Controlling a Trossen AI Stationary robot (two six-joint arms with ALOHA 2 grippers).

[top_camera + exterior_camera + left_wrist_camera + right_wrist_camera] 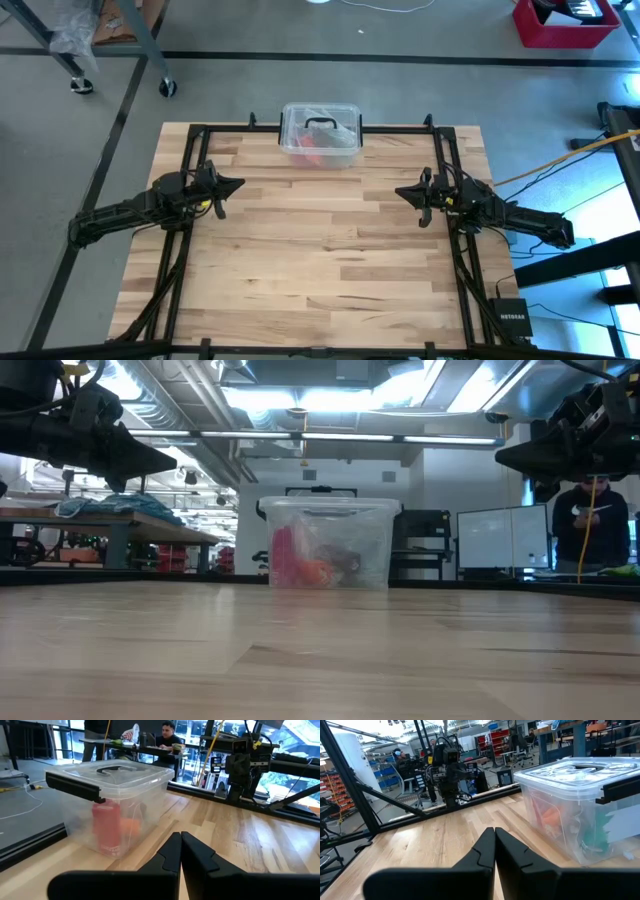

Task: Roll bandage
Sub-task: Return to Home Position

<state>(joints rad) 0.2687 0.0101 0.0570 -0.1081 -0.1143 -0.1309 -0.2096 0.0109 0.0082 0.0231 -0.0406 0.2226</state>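
Two grippers are held above the desk [320,250]: the left gripper [236,184] at its left, the right gripper [402,190] at its right, both pressed together. A lidded box [292,128] is set mid-desk at the far edge; the bandage cannot be told among its contents.
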